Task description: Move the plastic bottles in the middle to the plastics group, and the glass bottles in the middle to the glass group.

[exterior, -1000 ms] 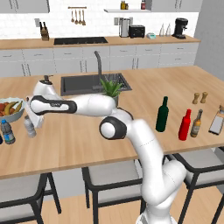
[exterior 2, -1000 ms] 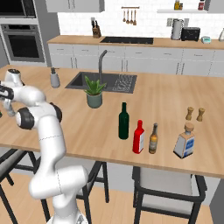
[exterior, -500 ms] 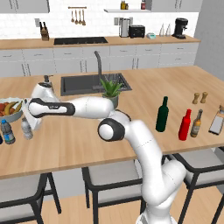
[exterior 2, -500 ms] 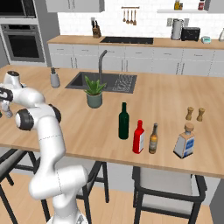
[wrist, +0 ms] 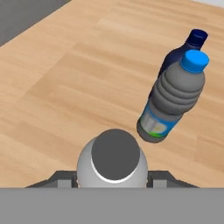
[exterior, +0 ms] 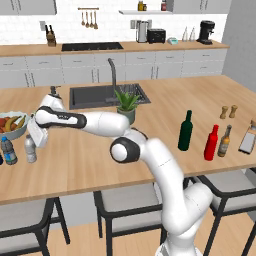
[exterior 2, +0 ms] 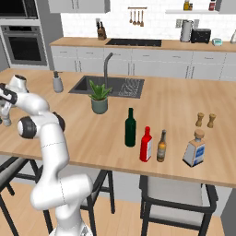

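Reaching far to its left across a long wooden kitchen island (exterior: 150, 165), the white robot arm holds its gripper (exterior: 33, 145) at the island's left end. Seen from the hand camera, the small clear water bottle (wrist: 114, 162) sits upright between the two fingers, which are closed against its sides. In the left base view this bottle (exterior: 30, 148) stands on the wood, just beside the clear bottle with a blue label (exterior: 8, 150) and near a fruit bowl (exterior: 11, 131). The hand camera shows the labelled bottle (wrist: 173, 98) close by, with a dark blue bottle (wrist: 192, 41) right behind it (mostly hidden).

Well apart, toward the island's right end, a tall dark green bottle (exterior 2: 131, 128) and a red bottle (exterior 2: 146, 144) stand side by side. Just beyond the red one stand a slim brown bottle (exterior 2: 161, 146) and a flat pale bottle (exterior 2: 195, 148). Two small wooden shakers (exterior 2: 205, 120) stand behind them.
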### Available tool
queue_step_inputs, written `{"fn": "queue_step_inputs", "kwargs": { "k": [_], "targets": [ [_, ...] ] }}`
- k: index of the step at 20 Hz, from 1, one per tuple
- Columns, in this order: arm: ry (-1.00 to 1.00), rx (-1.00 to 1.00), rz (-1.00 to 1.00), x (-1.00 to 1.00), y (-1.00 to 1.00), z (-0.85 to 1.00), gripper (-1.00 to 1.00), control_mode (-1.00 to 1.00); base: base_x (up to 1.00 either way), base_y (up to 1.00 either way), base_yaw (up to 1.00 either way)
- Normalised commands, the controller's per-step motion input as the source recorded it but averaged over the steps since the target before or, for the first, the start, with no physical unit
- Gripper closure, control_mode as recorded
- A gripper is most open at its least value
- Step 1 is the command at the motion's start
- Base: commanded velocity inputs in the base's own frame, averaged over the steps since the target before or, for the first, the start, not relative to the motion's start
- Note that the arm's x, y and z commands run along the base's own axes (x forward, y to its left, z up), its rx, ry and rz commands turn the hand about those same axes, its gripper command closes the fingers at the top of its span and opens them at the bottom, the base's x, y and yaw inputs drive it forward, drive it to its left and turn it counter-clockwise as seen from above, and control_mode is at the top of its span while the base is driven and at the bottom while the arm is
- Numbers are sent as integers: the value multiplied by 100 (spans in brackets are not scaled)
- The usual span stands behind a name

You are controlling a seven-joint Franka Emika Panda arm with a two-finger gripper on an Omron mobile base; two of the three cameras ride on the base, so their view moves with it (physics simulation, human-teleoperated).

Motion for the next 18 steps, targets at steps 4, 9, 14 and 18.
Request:
{"fn": "queue_step_inputs", "kwargs": {
  "k": [4,9,14,18],
  "targets": [
    [-3,0,0,1,0,0,100,-100,0,0,0],
    [-6,-7,0,2,0,-8,100,-100,0,0,0],
    [-10,-6,0,0,0,-22,100,-100,0,0,0],
    [-4,0,0,0,0,-14,100,-100,0,0,0]
  ]
}}
